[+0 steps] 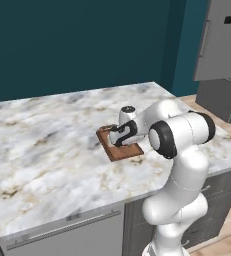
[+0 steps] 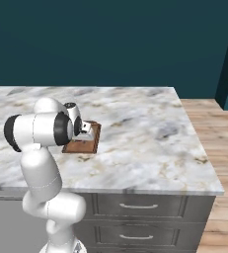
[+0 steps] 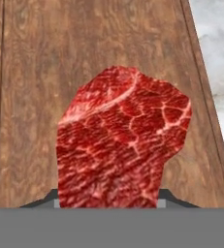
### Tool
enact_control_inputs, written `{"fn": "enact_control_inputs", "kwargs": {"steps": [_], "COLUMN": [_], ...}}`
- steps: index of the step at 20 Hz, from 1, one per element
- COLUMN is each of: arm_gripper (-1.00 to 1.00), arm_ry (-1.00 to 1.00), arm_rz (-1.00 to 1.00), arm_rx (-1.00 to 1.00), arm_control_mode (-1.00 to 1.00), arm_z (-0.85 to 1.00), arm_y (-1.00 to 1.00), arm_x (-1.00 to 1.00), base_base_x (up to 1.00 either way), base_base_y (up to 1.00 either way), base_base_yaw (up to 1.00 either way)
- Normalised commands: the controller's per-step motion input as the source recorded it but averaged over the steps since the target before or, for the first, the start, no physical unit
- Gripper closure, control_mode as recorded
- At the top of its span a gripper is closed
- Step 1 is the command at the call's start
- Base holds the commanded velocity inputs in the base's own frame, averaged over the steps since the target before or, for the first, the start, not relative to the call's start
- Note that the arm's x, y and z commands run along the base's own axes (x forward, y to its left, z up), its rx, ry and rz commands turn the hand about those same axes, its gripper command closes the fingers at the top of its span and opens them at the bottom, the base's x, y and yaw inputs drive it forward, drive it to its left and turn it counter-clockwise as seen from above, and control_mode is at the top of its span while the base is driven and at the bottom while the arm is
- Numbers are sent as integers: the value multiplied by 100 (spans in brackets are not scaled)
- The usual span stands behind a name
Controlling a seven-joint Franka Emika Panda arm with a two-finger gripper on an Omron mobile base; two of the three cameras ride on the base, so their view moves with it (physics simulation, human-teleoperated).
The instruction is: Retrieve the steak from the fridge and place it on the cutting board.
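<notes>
I see claw (image 1: 119,143) clamped on steak (image 3: 120,140), cutting board (image 3: 31,72) directly beneath; I judge hold kept for centred set-down

steak (image 3: 120,140): marbled red, held in claw (image 3: 108,202) | over cutting board (image 3: 36,72)
</notes>
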Motion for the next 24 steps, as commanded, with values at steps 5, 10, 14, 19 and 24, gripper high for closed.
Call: {"fn": "enact_control_inputs", "kwargs": {"steps": [5, 10, 14, 19, 24], "arm_gripper": [100, -100, -100, -100, -100], "arm_ry": [0, 6, 3, 2, 0], "arm_rz": [0, 0, 0, -2, -1], "arm_rx": [1, 0, 0, 0, 0], "arm_control_mode": [-100, -100, -100, -100, -100], "arm_z": [-17, -7, -2, 0, 13], "arm_y": [0, 0, 0, -2, 0], "arm_x": [2, 0, 0, 0, -14], "base_base_x": [0, 0, 0, 0, 0], "base_base_y": [0, 0, 0, 0, 0], "base_base_yaw": [0, 0, 0, 0, 0]}}
